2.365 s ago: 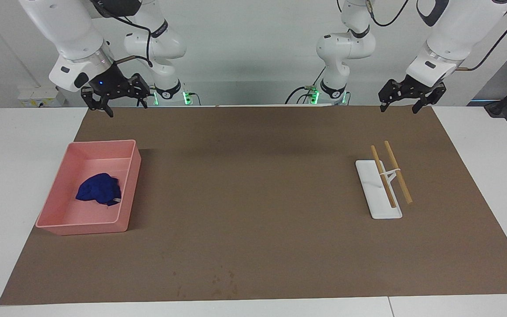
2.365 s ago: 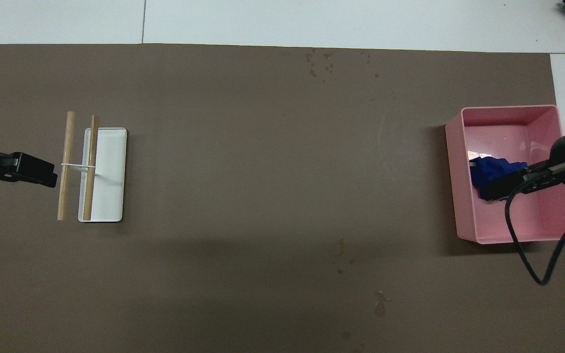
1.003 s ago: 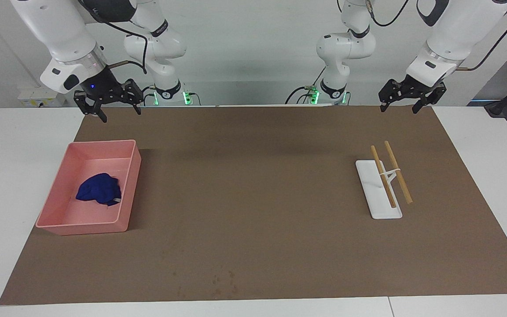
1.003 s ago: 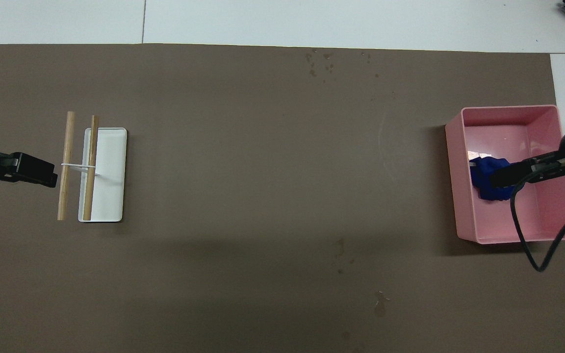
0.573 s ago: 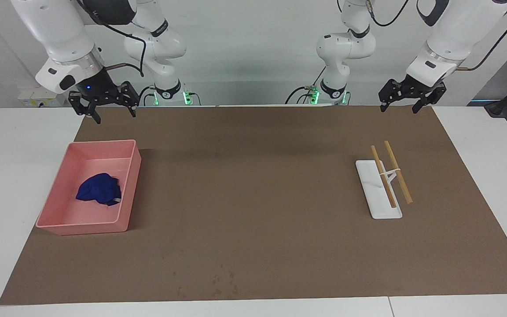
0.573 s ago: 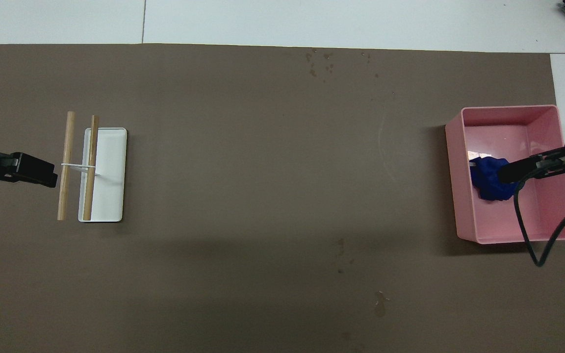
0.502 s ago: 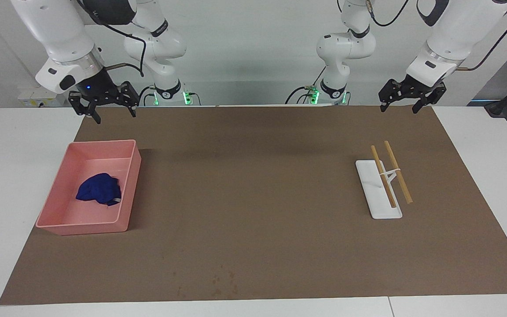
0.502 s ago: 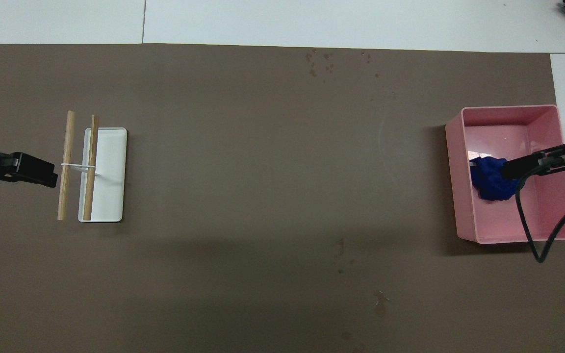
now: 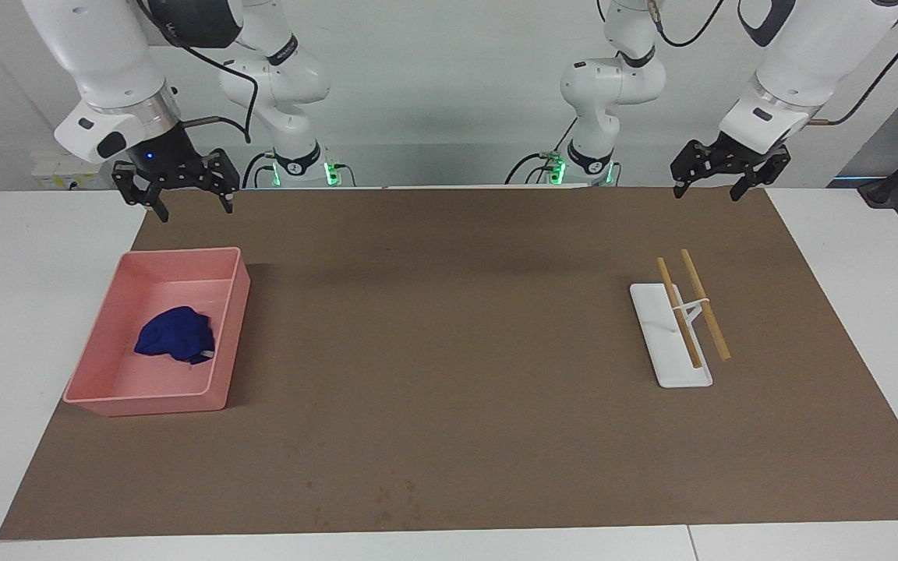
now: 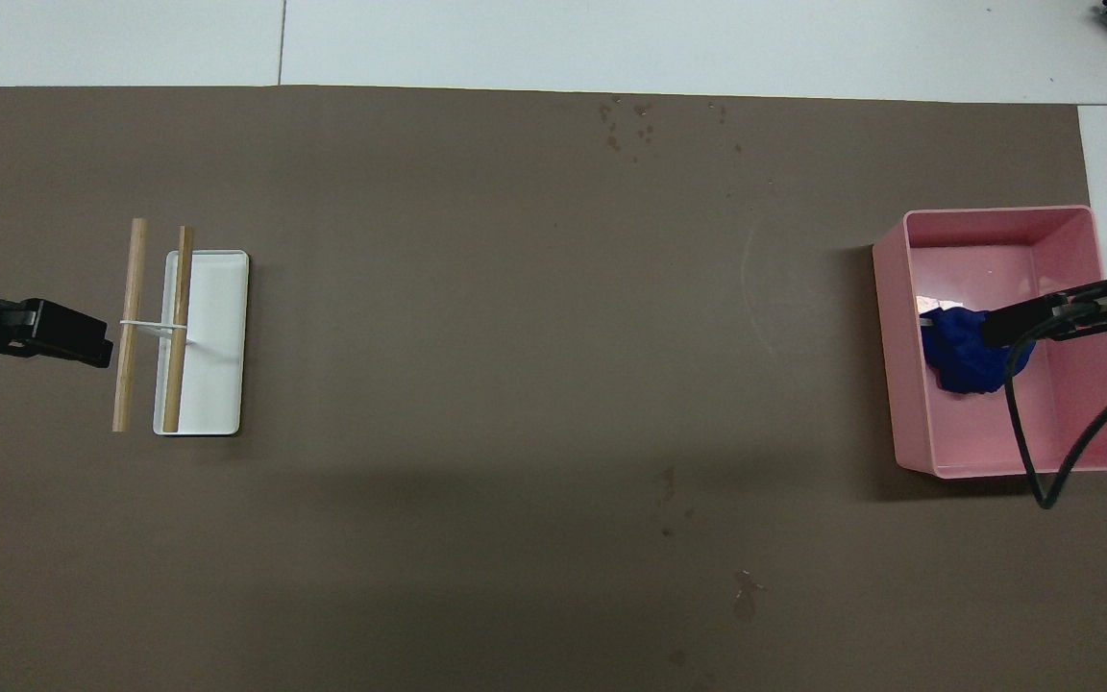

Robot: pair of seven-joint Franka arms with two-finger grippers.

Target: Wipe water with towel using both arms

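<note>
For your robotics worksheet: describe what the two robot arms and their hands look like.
Both arms are glossy white, rounded segments with dark grey joint bands. Each ends in a black two-finger hand: right hand, left hand. Black cables loop along both arms; a small blue light glows above the right hand.

pink tray [image 9: 232, 327] | white rack [image 9: 655, 339], two wooden sticks [image 9: 705, 305] | brown mat [image 9: 449, 351]

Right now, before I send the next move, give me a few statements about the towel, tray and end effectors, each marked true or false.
1. The towel lies inside the pink tray. True.
2. The right end effector grips the towel. False: it hangs open above the tray, holding nothing.
3. The left end effector is open. True.
4. The wooden sticks lie in the pink tray. False: they rest across the white stand.
</note>
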